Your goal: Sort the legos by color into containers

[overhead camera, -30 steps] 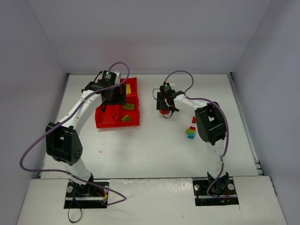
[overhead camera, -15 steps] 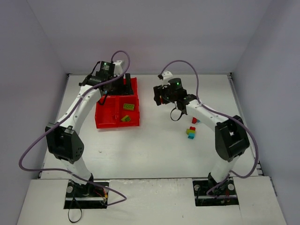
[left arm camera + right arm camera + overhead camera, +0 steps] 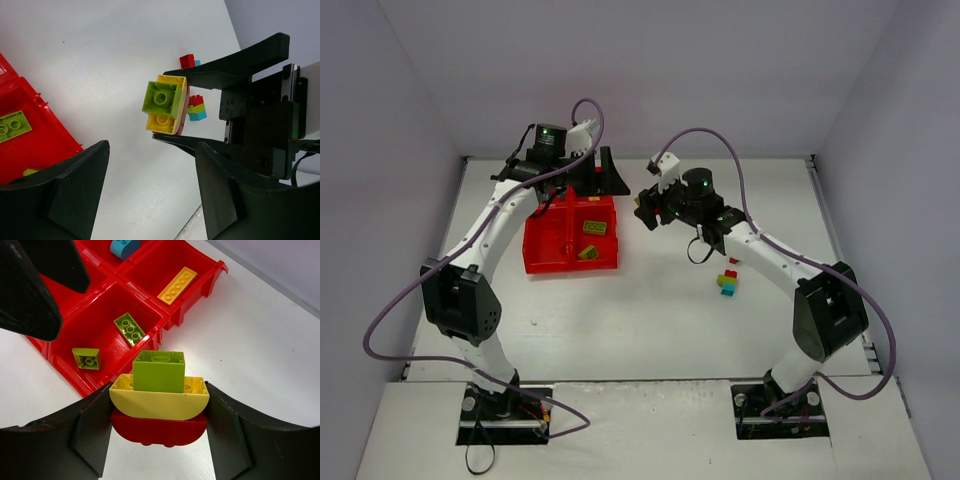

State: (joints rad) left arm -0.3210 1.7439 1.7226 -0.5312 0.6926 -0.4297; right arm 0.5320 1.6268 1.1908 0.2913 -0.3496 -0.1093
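green-yellow-red stack [image 3: 159, 390] clamped in right pincer [image 3: 159, 407] at 3 o'clock of red tray [image 3: 545, 264], left pincer [image 3: 150, 200] spread wide facing it, loose clump [image 3: 727, 281] parked on tabletop [image 3: 650, 320] at 4 o'clock

The left pincer [image 3: 605, 180] hangs over the tray's [image 3: 542, 262] far right corner. The right pincer [image 3: 645, 210] with its brick stack [image 3: 159, 390] crowds the tray's right side. Passage lies over the counter [image 3: 660, 310] between tray and loose bricks [image 3: 727, 282].
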